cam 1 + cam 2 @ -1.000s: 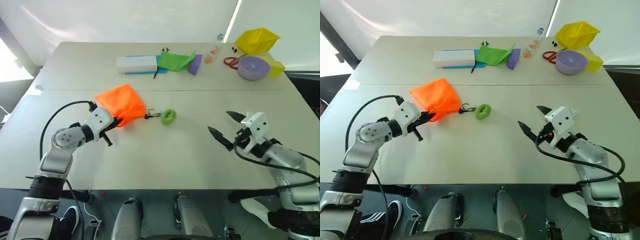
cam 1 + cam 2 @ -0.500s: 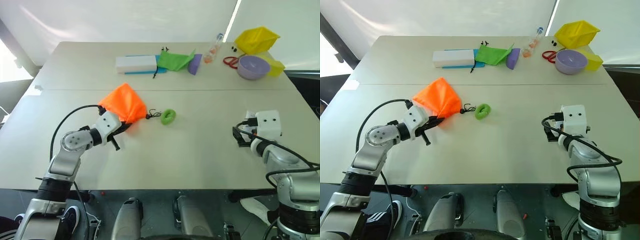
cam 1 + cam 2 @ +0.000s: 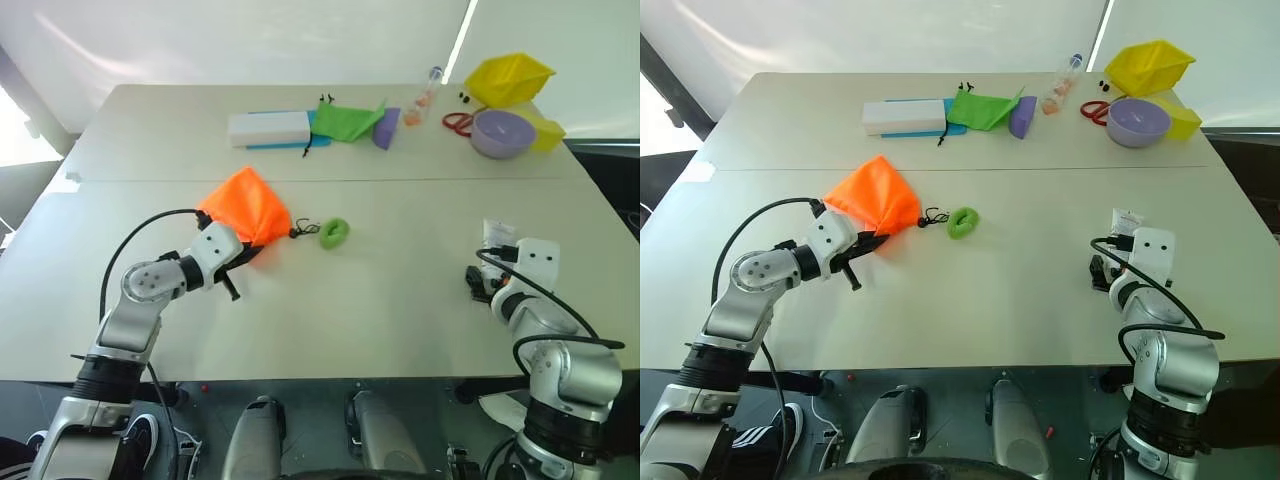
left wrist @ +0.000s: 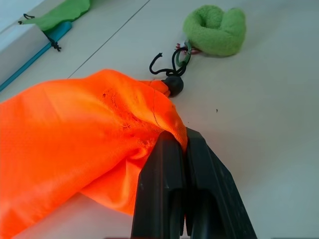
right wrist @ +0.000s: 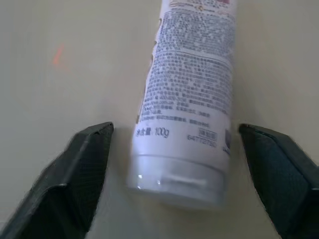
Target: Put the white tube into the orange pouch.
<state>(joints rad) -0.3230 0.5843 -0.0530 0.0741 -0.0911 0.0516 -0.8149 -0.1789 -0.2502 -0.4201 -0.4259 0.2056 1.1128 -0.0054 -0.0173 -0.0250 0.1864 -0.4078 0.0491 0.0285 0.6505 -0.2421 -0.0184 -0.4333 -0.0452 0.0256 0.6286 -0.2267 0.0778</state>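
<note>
Here, pale table; left end effector pinching orange pouch; right end effector wide.

Bright, even daylight falls on the pale worktop from the white backdrop beyond its far edge, with a vivid diagonal streak of glare at upper right. Shadows are soft and short. The head views look crisp, with lines bowing slightly toward the corners. In the right wrist view the white tube looks soft, its nearest end blurred.
</note>
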